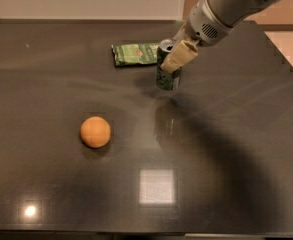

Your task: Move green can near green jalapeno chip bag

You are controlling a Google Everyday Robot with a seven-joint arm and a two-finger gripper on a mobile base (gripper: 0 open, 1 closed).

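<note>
The green can point(166, 79) hangs upright just above the dark table point(226, 149), right beside the right end of the green jalapeno chip bag point(135, 54). The bag lies flat at the far middle of the table. My gripper point(172, 63) comes in from the upper right and is shut on the can's upper part. One pale finger point(179, 58) crosses the can's front; the other is hidden behind the can.
A round orange fruit point(95, 132) sits on the table at the left of centre, well apart from the can. The table's right edge point(286, 59) runs close behind my arm. Bright light spots reflect on the near part of the table.
</note>
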